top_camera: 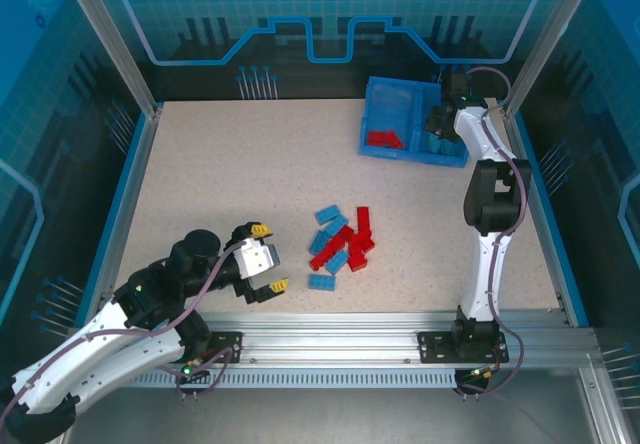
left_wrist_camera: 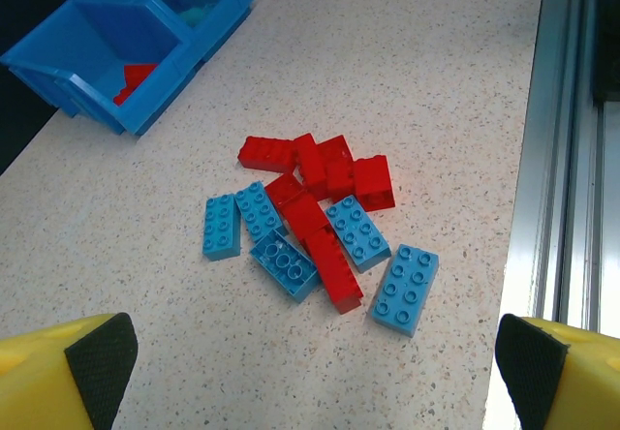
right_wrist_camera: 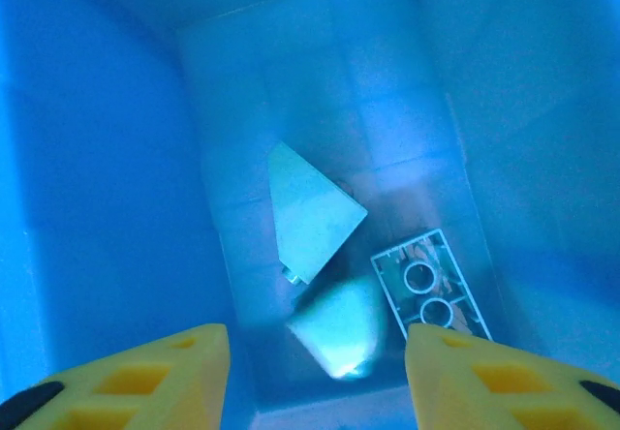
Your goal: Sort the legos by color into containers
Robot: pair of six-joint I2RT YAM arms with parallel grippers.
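Out on the speckled table (top_camera: 220, 184), a loose heap of bricks (top_camera: 340, 244), roughly mid-table and a little toward the near edge. Red and light blue mixed together, small rectangular blocks with two rows of round studs on top. From the left wrist, seen close (left_wrist_camera: 320, 217): reds bunched at the centre, some stacked on each other, five blues fanned around the edges, one blue lying apart at the near right of the heap.

Left gripper (top_camera: 272, 258) raised on the near left, just beside the heap, not touching it. Spread wide (left_wrist_camera: 315, 372), black-padded yellow tips at the two bottom corners, nothing between them.

Far right corner: the blue bin (top_camera: 372, 114), low-walled, split in two by a divider (left_wrist_camera: 97, 91). Left compartment with a few red bricks (top_camera: 383, 138) lying in it.

Right gripper (top_camera: 440, 124) reaching down over the right compartment. From its wrist (right_wrist_camera: 312, 353): yellow fingers parted, gripping nothing. Below them, on the blue floor, three light blue bricks: one tilted up on a corner (right_wrist_camera: 310, 212), one just beneath it (right_wrist_camera: 339, 328), one flipped over to show its hollow underside and two round tubes (right_wrist_camera: 431, 290).
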